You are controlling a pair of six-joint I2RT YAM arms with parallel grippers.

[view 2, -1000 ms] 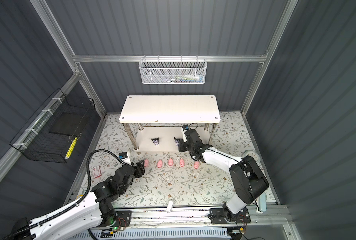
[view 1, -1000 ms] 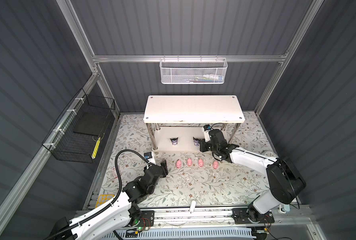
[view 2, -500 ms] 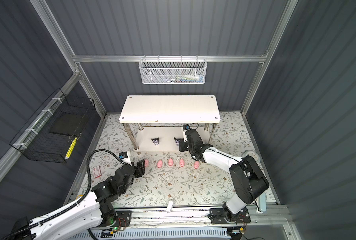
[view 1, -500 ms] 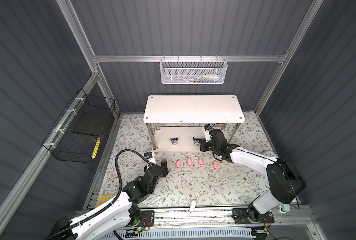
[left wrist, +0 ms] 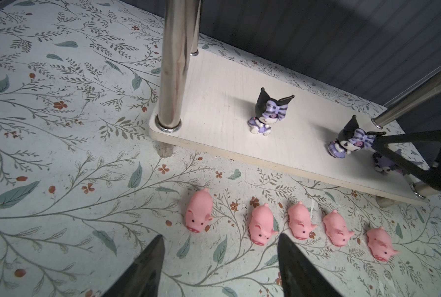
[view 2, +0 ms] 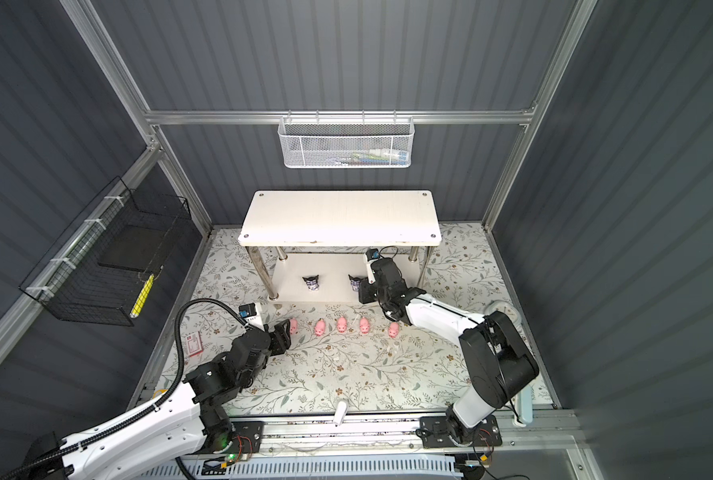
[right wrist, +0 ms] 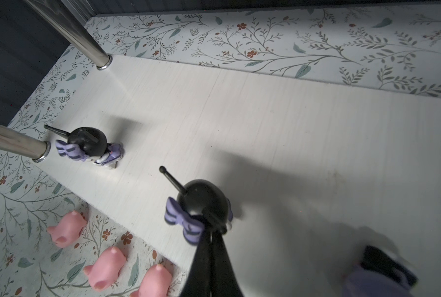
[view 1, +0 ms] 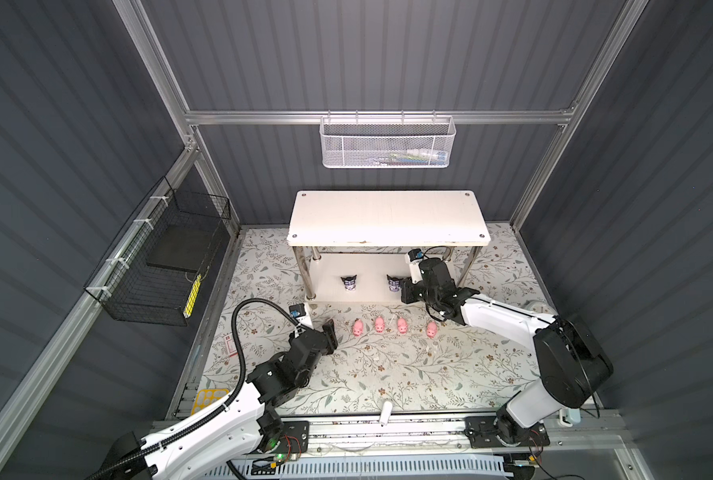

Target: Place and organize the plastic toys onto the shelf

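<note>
Currently the right claw (right wrist: 210,232) reaches in over the lower board (left wrist: 222,84) of the white two-tier shelf with chrome legs (view 1: 388,220), its black fingers pressed together, tips touching one ear of a small purple-and-white figurine with pointed black ears (right wrist: 201,203) that stands upright near that board's front edge; whether the ear is actually pinched is hard to tell. A second figurine (left wrist: 268,115) of the same kind stands upright on the same board, nearer the shelf's chrome front leg (left wrist: 173,64). A third, paler purple figurine (left wrist: 388,164) rests on the board just beside the right claw, half hidden behind a finger and only a blur in the right wrist view. Five small pink pig figurines (left wrist: 300,223) lie in a row on the floral mat (left wrist: 60,128) just in front of the shelf. The left claw (left wrist: 219,257) sits low over the mat before that row, fingers spread and empty, with the end pig (left wrist: 199,216) just ahead of its gap. In a top view the left claw (view 1: 329,332) covers that end pig, so only four show. A white mesh basket (view 1: 388,141) hangs on the wall above the shelf, and a black wire basket (view 1: 159,266) hangs well off to its side.
</note>
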